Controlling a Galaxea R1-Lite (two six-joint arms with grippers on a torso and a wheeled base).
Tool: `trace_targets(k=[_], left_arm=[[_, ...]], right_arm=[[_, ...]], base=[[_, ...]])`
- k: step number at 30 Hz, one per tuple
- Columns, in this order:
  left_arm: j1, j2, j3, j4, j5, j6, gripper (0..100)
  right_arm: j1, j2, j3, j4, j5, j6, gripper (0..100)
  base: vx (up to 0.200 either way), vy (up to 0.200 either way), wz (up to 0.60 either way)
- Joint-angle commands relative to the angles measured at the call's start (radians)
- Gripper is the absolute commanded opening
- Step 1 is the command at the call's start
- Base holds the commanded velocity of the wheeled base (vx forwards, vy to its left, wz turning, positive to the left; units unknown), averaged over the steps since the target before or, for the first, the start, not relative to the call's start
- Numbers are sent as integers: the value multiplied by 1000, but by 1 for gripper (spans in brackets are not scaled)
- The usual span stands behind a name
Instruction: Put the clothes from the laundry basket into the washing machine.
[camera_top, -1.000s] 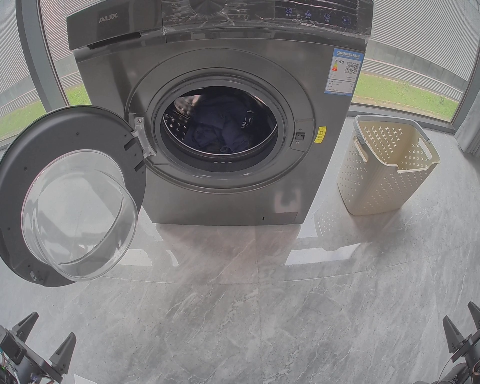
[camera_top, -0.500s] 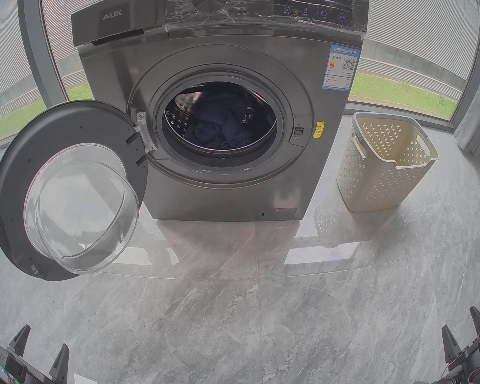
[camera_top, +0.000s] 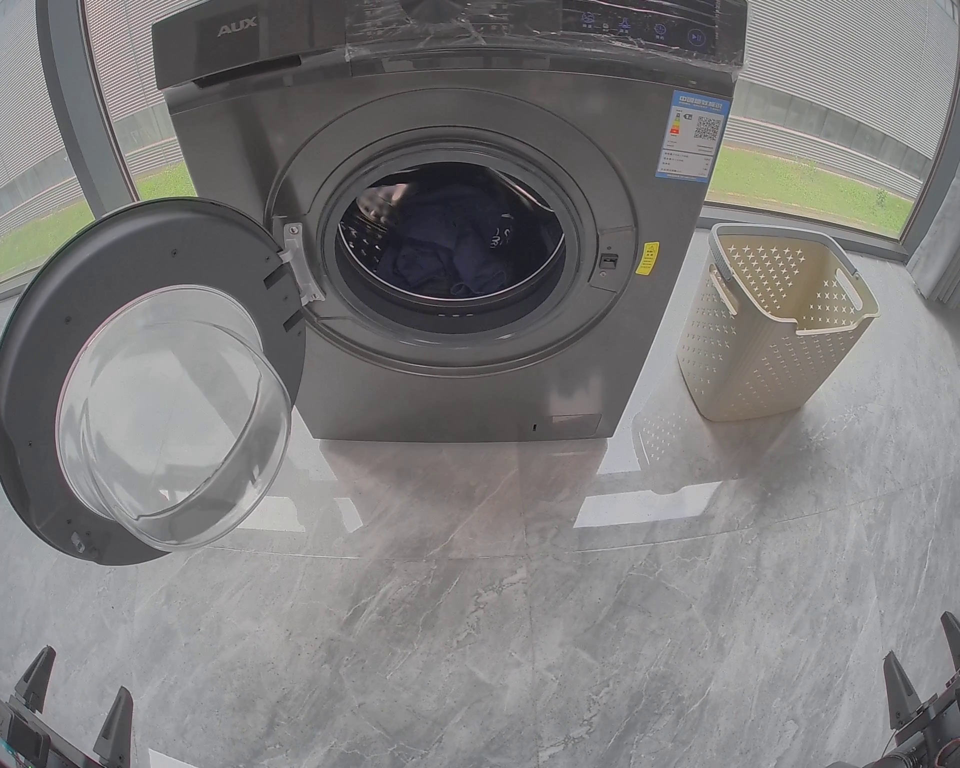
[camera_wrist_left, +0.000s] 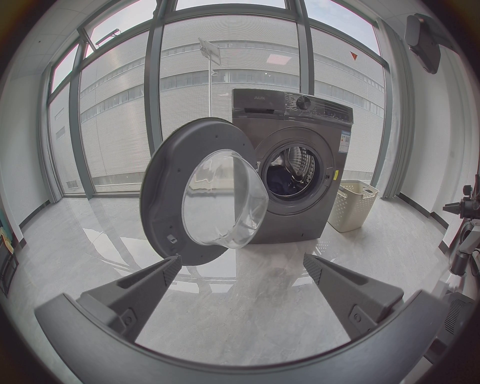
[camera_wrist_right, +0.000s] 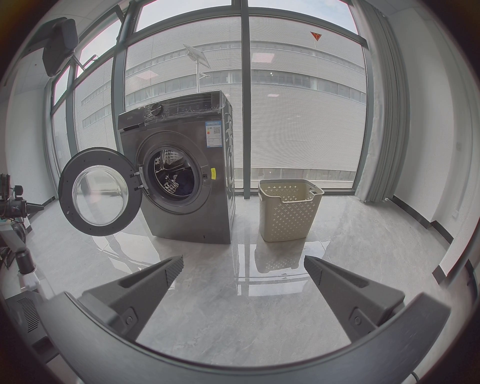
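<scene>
Left tool (camera_wrist_left: 242, 262) sits low over the floor (camera_top: 500, 620) at its near-left corner, fingers spread wide, nothing held. Right tool (camera_wrist_right: 243, 262) is at the near-right corner in the same state: wide, nothing held. We see both well apart from the washer (camera_top: 450, 400) and from each other.

The door (camera_top: 150, 380) hangs fully open on its left hinge, with its glass bowl facing us, out over the left of the floor.

The washer stands at the far middle of the floor, with its back to the windows (camera_top: 820, 110).

The clothes (camera_top: 450, 240) are in the drum (camera_top: 352, 245): we see a dark blue heap on the drum bottom.

The basket (camera_top: 745, 370) stands upright on the floor just right of the washer, not touching it. It is cream and perforated, and its inner walls are in plain sight.
</scene>
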Motion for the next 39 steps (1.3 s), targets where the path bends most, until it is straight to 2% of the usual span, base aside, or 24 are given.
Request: trace_targets(k=[1,9,22,26,33,36,39], left_arm=[[-1,-7,15,0,-1,-2,100],[-1,-7,13,1,1,-12,100],[-1,-7,13,0,2,-12,100],[0,-7,15,-3,1,-5,100],[0,-10,16,-3,7,3,100],[0,-10,16,-3,7,3,100],[0,-8,16,-3,8,2,100]], right_arm=[[0,-3,18,0,1,1,100],[0,-3,18,0,0,1,100],[0,-3,18,-1,-2,4,100],[2,-3,18,-1,-2,6,100],[0,-3,18,0,-5,6,100],[-1,-2,18,-1,-31,9,100],[2,-3,18,-1,-31,7,100]], base=[[0,200,0],[0,200,0],[0,200,0],[0,200,0],[0,0,0],[0,0,200],[0,0,400]])
